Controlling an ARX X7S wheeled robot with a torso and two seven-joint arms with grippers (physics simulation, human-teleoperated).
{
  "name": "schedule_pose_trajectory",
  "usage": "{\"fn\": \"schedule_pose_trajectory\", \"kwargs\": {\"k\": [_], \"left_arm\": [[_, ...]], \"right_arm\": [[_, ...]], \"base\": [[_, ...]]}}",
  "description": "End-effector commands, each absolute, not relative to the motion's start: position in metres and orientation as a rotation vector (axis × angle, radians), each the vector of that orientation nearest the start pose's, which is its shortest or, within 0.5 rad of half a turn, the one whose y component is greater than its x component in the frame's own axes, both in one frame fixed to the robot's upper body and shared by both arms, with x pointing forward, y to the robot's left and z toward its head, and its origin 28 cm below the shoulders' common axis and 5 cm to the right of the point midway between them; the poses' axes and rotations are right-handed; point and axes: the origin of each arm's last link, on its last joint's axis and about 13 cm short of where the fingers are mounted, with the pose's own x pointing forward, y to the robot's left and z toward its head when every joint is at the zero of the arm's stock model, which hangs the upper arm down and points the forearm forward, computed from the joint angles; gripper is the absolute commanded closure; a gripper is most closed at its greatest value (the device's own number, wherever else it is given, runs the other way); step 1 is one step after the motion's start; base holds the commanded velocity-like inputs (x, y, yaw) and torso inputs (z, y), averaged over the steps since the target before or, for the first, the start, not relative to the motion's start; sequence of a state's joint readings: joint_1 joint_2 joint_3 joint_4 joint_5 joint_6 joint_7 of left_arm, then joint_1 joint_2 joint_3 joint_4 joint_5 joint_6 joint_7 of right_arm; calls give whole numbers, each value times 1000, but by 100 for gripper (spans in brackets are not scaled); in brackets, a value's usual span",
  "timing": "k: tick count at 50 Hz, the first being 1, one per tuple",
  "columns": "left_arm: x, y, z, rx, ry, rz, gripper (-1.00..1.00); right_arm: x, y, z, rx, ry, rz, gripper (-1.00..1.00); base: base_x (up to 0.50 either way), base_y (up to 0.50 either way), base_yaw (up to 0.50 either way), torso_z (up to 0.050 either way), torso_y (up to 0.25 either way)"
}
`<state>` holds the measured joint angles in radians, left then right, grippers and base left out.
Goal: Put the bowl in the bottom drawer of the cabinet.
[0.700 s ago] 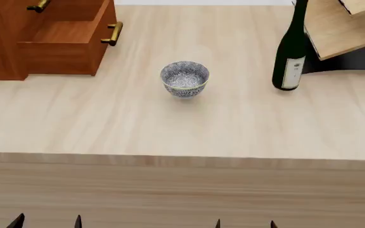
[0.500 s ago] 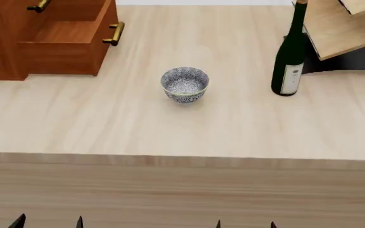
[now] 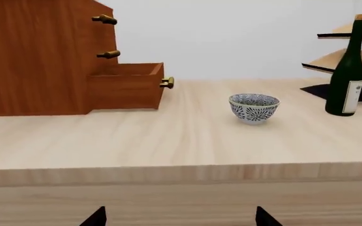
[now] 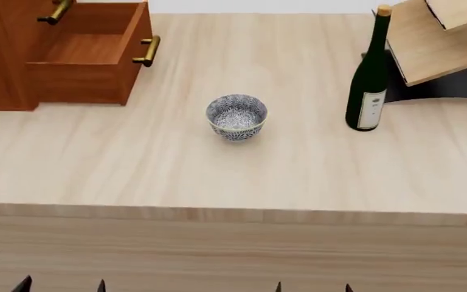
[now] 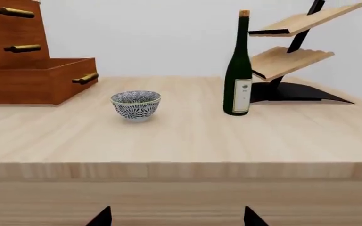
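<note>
We see the bowl (image 4: 236, 117) standing upright on the pale bench (image 4: 217, 176), well apart from the cabinet (image 4: 2, 61) at the left, whose bottom drawer (image 4: 87, 55) is pulled out. A dark bottle (image 4: 368, 79) stands to the right, beside a wooden rack (image 4: 436, 42). Our left pincer (image 4: 61, 285) and right pincer (image 4: 313, 286) both show spread tips, holding nothing, low before the bench edge.

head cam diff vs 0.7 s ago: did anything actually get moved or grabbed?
Nothing grabbed. Only the view shifted: the bowl, bottle and open bottom drawer all sit lower in the head view, and more of the cabinet shows, so the camera moved, not the objects. Bowl is upright on the table, untouched. Both grippers' tips stay at the bottom edge, spread apart.
</note>
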<state>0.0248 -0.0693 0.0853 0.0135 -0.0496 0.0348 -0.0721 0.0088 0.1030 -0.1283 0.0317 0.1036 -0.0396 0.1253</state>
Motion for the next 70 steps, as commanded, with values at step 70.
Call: {"fn": "schedule_pose_trajectory", "kwargs": {"k": [70], "left_arm": [[227,240,158,134,-385,12,-100]], "right_arm": [[219,-106,97,-83,-153,-27,-100]], "base": [[0,0,0,25,0]]}}
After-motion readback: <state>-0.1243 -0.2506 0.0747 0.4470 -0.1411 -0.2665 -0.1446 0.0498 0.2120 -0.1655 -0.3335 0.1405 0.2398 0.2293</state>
